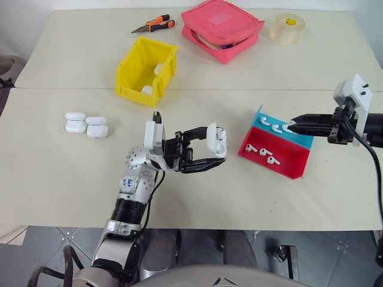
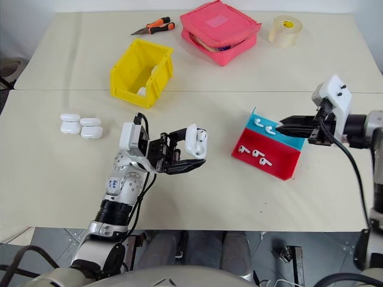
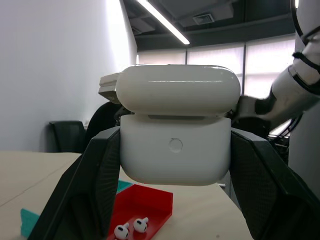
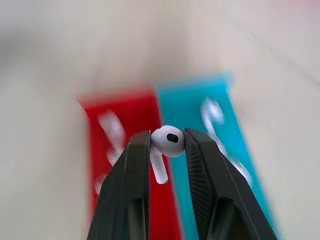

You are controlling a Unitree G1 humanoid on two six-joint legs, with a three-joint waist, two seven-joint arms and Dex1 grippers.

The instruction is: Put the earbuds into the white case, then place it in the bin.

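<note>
Left gripper (image 1: 210, 149) clamped on one white case (image 1: 218, 140), lid flipped open, held up above the table (image 1: 72, 179) near its middle. Right gripper (image 4: 167, 142) pinched on one earbud (image 4: 168, 145), raised over the blue half of the red-and-blue tray (image 1: 281, 164). Five more earbuds in that tray: two on the blue half (image 1: 270, 125), three on the red half (image 1: 262, 153). Two open cases (image 1: 87, 124) grouped side by side on the table, off to the left. One yellow bin (image 1: 134, 75) further back, with what looks like two cases (image 1: 153, 78) inside, though partly hidden by its walls. Beyond the bin, one pair of orange-handled pliers (image 1: 154, 25), one pink pouch (image 1: 221, 28) and one roll of tape (image 1: 286, 28).
</note>
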